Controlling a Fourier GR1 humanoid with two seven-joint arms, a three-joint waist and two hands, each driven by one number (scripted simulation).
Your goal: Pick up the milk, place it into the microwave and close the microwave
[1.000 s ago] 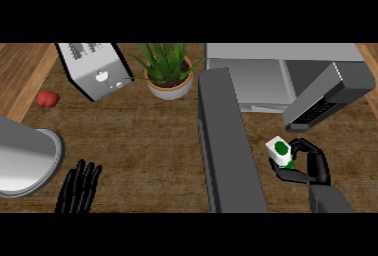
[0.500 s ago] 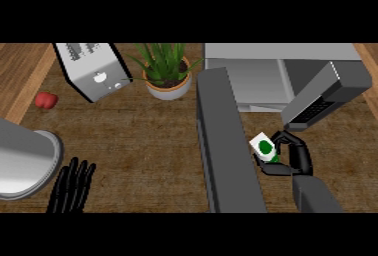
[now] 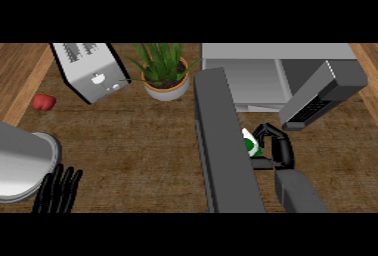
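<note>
- head view shows our right hand [image 3: 276,149] curled round the milk [image 3: 250,144], which peeks out on the hand's left side, white with a green mark.
- milk and hand sit just to the right of the long dark microwave door [image 3: 225,145], which runs from the near edge up toward the microwave [image 3: 258,75]; the milk looks close against the door's edge, though we cannot tell if it touches.
- the microwave's open cavity lies straight ahead of the hand, farther up the view and slightly left, so we judge the coming move is a forward carry along the door's length.
- a grey box [image 3: 325,95] stands to the right of that path, near the opening.
- our left hand [image 3: 57,190] rests at the lower left with fingers straight, holding nothing, well apart from the milk; the right hand is plainly the one placed for the job.
</note>
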